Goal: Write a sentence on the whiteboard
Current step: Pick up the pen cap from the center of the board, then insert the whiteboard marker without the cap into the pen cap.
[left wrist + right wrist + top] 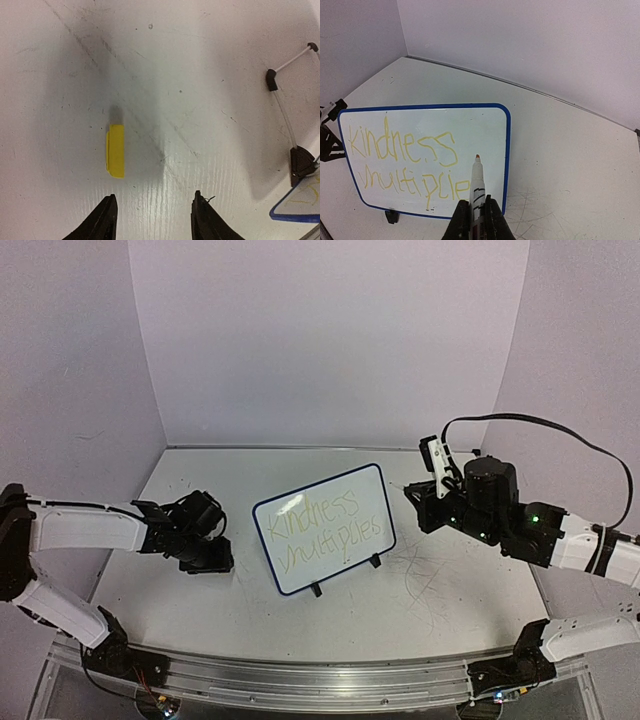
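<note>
The whiteboard (372, 486), blue-framed on black wire feet, stands at the table's middle. The sentence (322, 528) is in yellow-green letters in two lines, "Kindness" over "multiplies". My right gripper (477, 209) is shut on a white marker (478, 182). Its orange tip points at the board's blank right part (485, 127), just right of the sentence (402, 150). I cannot tell if the tip touches. In the top view the right gripper (420, 502) is right of the board. My left gripper (152, 212) is open and empty, low over the table left of the board (205, 555).
A yellow marker cap (115, 151) lies on the table just ahead of the left fingertip (109, 212). The board's lower corner (295, 214) and a wire stand foot (300, 167) are to the right of the left gripper. Purple walls close the back and sides.
</note>
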### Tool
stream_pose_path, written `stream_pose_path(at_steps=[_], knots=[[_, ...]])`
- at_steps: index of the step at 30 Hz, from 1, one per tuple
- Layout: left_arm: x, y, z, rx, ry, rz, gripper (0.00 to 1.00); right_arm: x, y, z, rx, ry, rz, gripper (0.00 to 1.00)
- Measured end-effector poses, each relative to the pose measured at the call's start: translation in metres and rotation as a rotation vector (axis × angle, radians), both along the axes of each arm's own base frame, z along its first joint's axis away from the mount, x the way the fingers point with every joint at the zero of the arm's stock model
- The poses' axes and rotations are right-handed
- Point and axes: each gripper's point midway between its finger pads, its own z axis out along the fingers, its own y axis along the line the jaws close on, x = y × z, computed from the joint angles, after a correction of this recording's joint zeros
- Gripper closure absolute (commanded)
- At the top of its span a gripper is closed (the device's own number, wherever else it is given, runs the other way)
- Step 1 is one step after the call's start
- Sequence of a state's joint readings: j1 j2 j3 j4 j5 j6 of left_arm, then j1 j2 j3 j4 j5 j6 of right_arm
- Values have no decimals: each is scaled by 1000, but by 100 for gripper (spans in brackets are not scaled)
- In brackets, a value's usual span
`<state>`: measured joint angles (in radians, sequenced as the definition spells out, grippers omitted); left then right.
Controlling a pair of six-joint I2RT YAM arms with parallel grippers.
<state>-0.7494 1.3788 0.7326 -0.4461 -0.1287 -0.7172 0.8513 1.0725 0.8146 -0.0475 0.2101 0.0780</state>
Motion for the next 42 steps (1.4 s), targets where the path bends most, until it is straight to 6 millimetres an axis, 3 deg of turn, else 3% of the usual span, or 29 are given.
stream_pose_path(at_steps=[12,15,22,28,30,32,37,42], knots=[[20,16,-37,178,38,18,55,-2,3,0,0,2,22,100],[22,20,-48,213,58,21,65,-3,4,0,-1,2,29,100],[34,19,-48,231,28,28,91,-7,4,4,-4,-9,55,100],[24,26,-34,187,2,51,100,-10,5,9,4,-20,74,100],[22,27,-14,146,-35,65,100,-10,6,9,1,-21,79,100],[26,24,20,77,-110,73,100,-10,6,10,-2,-25,83,100],[39,14,141,-109,-391,33,100,-15,14,24,21,-29,133,100],[32,-1,256,-206,-706,-167,100,-27,45,59,85,-19,296,100]])
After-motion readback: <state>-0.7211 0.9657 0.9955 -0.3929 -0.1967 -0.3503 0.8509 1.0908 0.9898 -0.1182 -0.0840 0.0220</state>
